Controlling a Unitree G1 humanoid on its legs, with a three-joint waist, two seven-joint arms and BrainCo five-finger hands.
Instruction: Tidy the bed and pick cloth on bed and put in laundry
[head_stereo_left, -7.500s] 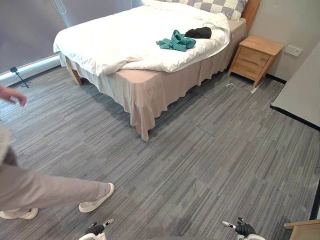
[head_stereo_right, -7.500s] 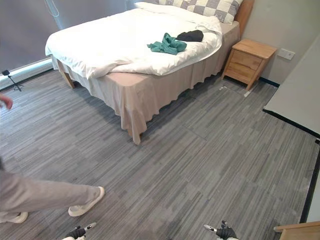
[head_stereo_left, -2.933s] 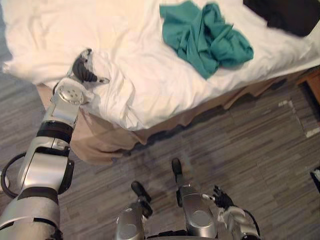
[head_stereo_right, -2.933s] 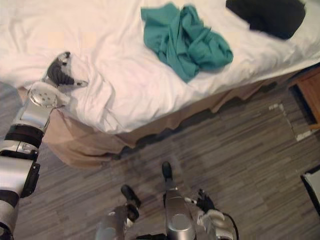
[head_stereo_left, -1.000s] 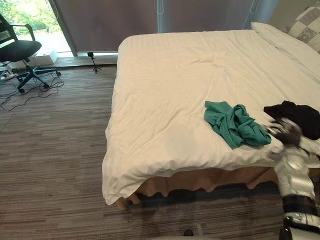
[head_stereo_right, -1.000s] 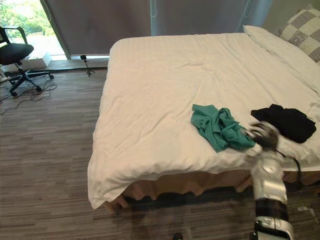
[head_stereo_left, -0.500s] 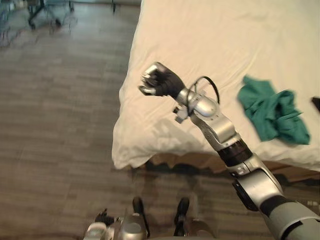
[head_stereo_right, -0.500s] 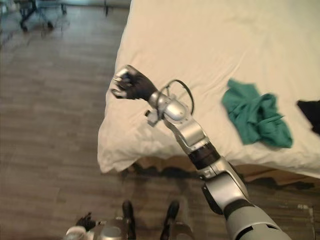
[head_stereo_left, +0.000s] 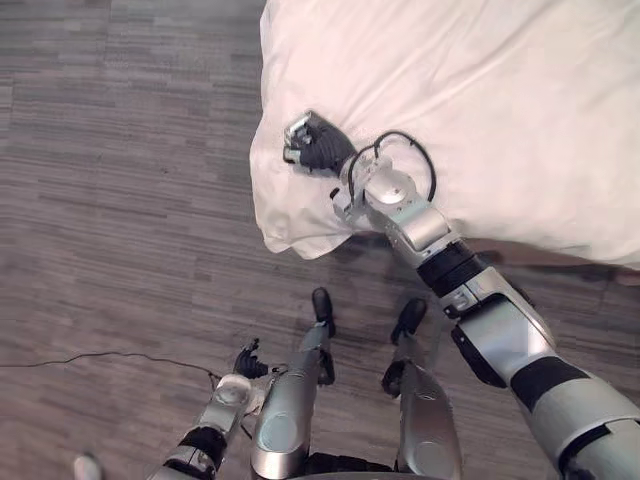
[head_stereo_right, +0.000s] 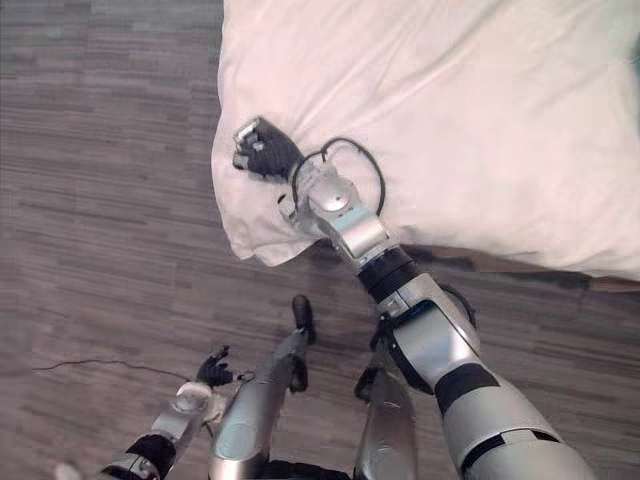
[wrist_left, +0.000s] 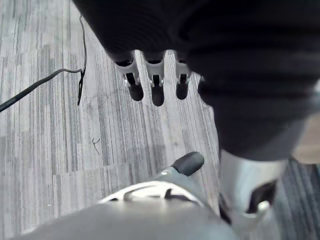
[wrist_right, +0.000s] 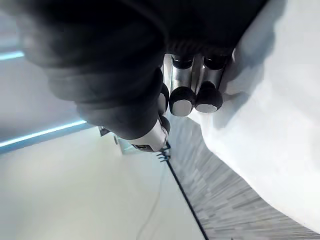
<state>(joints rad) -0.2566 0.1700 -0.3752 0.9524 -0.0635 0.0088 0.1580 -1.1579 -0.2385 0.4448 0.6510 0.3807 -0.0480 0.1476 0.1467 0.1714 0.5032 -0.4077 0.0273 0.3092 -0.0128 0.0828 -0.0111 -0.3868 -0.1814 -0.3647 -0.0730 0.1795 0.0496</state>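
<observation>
White duvet (head_stereo_left: 480, 100) covers the bed (head_stereo_right: 520, 264), its corner drooping over the bed's near-left corner toward the grey plank floor (head_stereo_left: 120, 200). Right hand (head_stereo_left: 315, 148) sits on the duvet at that corner, fingers curled into a fist. Left hand (head_stereo_left: 247, 360) hangs low above the floor, fingers loosely spread.

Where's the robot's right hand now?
In the left eye view, left of centre, the right hand is at the corner of the white duvet, by the floor.
</observation>
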